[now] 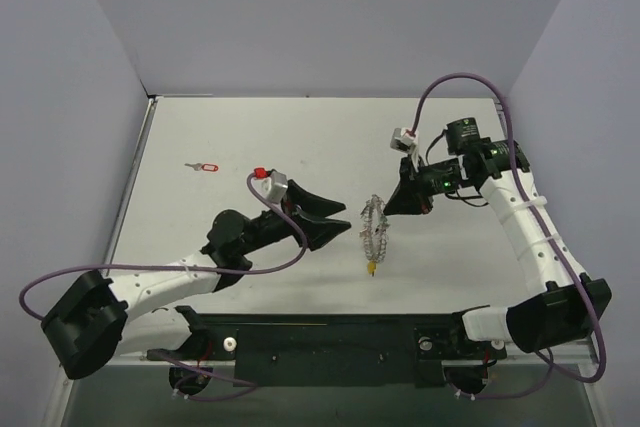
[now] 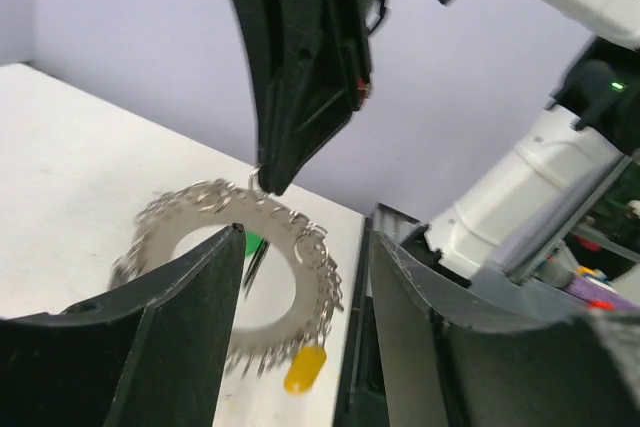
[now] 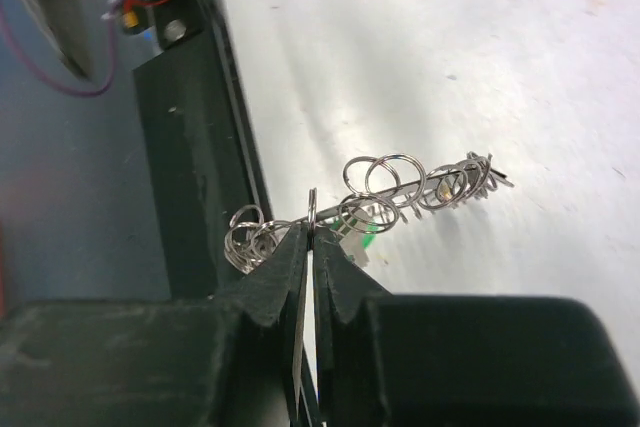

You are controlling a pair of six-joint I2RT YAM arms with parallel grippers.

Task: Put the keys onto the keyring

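Your right pincer (image 3: 311,239) is pressed together on the rim of the large flat silvery metal keyring (image 1: 376,231). Its two black fingertips pinch the edge among the small wire loops that fringe it. The keyring hangs from that grip near the middle of the white worktop (image 1: 300,137), towards the near edge. Its small yellow piece (image 1: 371,269) is at the lowest point, and you cannot tell whether that piece touches the worktop.

Your left pincer (image 1: 346,221) is spread and holds nothing. It points at the keyring from the left, close beside it but apart. In the left wrist view its two black fingers (image 2: 190,317) frame the keyring, and the right pincer comes down from above onto the upper rim.

A tiny silver key with a green plastic head (image 2: 256,244) shows through the keyring's central hole in that view. The same green shows beside the loops in the right wrist view. It hangs on the keyring.

The tiny silver key with a red plastic head (image 1: 205,166) lies flat on the worktop at the far left, well apart from the keyring and from both pincers.
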